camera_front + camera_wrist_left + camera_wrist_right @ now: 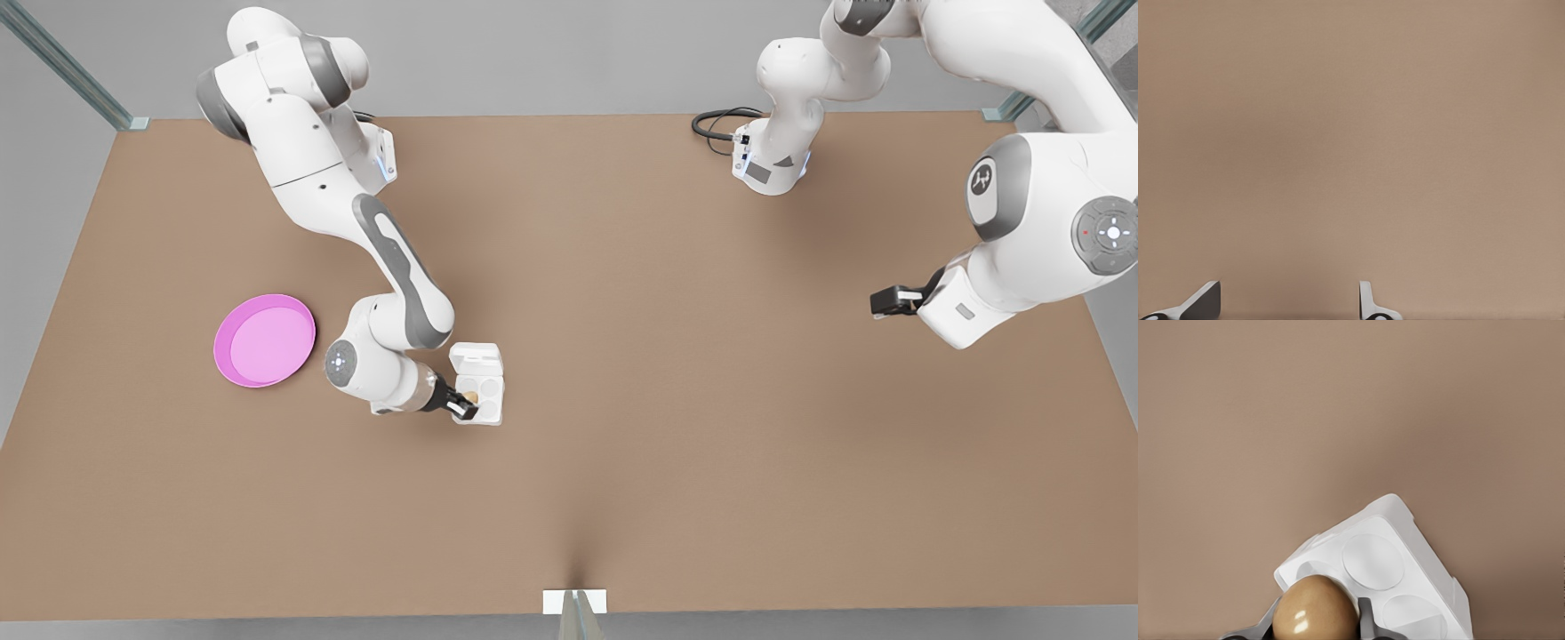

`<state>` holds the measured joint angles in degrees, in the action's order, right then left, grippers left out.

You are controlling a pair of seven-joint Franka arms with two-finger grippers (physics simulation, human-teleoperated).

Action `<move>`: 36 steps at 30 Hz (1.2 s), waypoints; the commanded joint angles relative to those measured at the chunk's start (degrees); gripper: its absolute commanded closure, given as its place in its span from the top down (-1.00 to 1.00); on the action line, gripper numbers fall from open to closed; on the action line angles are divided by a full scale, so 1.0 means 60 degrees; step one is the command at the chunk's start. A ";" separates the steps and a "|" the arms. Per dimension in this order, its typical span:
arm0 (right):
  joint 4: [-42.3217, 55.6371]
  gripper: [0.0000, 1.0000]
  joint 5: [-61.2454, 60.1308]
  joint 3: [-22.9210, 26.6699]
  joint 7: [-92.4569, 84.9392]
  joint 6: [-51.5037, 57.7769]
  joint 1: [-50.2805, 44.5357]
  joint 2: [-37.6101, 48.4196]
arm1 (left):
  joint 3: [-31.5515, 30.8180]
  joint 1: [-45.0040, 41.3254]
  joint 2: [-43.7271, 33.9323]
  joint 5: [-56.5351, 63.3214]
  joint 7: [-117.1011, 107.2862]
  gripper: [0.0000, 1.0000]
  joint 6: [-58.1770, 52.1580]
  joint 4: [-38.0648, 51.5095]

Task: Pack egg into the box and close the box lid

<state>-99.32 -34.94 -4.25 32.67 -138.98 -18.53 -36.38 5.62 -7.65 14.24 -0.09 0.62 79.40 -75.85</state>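
Observation:
A tan-brown egg (pixel 470 396) (pixel 1315 610) sits between the fingers of my right gripper (pixel 464 402) (pixel 1315 621), which is shut on it. It hangs over the near-side cup of the white box (pixel 492 402) (pixel 1399 510), at the tray's edge toward the arm. The box lid (pixel 476 359) lies open, folded back flat on the far side of the tray. The other cups I can see hold nothing. My left gripper (pixel 882 302) (pixel 1285 303) waits open over bare table at the front view's right, far from the box.
A round pink plate (pixel 264 340) lies on the brown table (pixel 676 427) to the front view's left of the right arm. A black cable (pixel 716 124) loops by the far arm base. A white bracket (pixel 574 602) marks the near edge.

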 commanded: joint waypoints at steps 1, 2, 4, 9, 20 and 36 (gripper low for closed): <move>-0.0014 0.16 0.0183 0.0005 0.0136 0.0063 -0.0002 -0.0002 | 0.0000 0.0001 -0.0001 0.0001 0.0000 1.00 -0.0006 0.0000; -0.0044 0.27 0.0183 0.0020 0.0062 0.0077 0.0012 -0.0016 | 0.0000 0.0001 -0.0001 0.0001 0.0000 1.00 0.0008 0.0000; -0.0058 1.00 0.0183 0.0020 0.0106 0.0078 0.0042 -0.0016 | 0.0000 0.0001 0.0014 0.0001 0.0000 1.00 -0.0006 0.0000; -0.0073 1.00 0.0169 0.0020 0.0092 0.0121 0.0086 -0.0002 | 0.0015 0.0001 0.0028 0.0001 0.0000 1.00 -0.0006 0.0000; 0.2241 1.00 0.5999 0.1793 -0.5458 0.6098 0.1476 0.2883 | -0.4057 -0.1668 0.2225 -0.0102 -0.8056 -0.26 0.0242 0.1406; 0.2446 1.00 0.6145 0.1573 -0.7687 0.6537 0.3176 0.3807 | -0.4790 -0.5185 0.6371 0.0499 -0.8730 -0.26 0.4841 0.3135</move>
<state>-84.64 1.93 5.18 -13.45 -99.76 0.53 -13.62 -23.11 -38.76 53.14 0.92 -51.70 109.46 -57.04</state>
